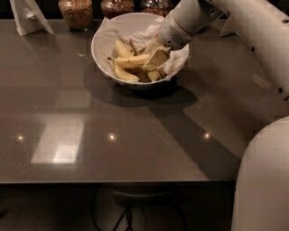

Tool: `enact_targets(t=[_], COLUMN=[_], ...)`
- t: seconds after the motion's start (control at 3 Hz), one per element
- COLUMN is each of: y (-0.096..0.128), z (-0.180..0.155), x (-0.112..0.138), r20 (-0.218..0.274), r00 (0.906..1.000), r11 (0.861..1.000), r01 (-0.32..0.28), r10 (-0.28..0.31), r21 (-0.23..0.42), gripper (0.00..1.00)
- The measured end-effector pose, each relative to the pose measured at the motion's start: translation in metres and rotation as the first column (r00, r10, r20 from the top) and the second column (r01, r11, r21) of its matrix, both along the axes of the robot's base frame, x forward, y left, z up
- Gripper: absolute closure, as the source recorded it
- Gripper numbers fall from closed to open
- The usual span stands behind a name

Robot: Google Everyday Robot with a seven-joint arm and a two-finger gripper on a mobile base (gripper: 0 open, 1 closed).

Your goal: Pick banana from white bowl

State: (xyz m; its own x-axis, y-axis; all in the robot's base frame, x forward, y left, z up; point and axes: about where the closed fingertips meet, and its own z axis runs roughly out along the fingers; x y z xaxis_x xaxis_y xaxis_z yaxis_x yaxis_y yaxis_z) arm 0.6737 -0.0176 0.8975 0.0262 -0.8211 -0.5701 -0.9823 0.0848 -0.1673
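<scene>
Where the dark counter (135,135) reaches its far left corner, a folded white paper stand (28,17) sits upright. To its right, along the back edge, is a row of three glass jars: the first (76,12) holds brown grains, while the second (116,6) and third (156,5) are cut off by the top of the view. Just in front of the jars rests the white bowl (97,43), round and deep, lined with crumpled white paper (178,61) that spills over its right rim.

The bowl holds several bananas. A short one (122,47) leans against the back left wall, and another (124,74) lies along the front wall. The banana (131,61), the longest and palest, lies roughly level across the middle of the bowl, above the others. Its right end meets the gripper (156,56).

The gripper is lowered into the right half of the bowl, tilted down and to the left. Whether it is open or closed on the banana cannot be told from this view. The white arm (189,18) rises from it toward the upper right, and the robot's white body (264,180) fills the lower right corner.

Three small points of light and one bright rectangle are reflected in the near part of the counter.
</scene>
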Motion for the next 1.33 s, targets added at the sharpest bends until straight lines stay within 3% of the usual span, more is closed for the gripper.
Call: enact_targets(t=[0.33,0.67,1.33], y=[0.004,0.007,0.000], z=[0.005,0.016,0.036], x=[-0.001,-0.005,-0.016], r20=[0.014,0.051,0.120], r00=[0.9997,0.9982,0.9922], r11=[1.000,0.999,0.999], r01=[-0.017,-0.032,-0.036], r10=[0.018,0.032,0.032], r21=[-0.011,-0.015,0.031], gripper=[0.93,1.00,1.00])
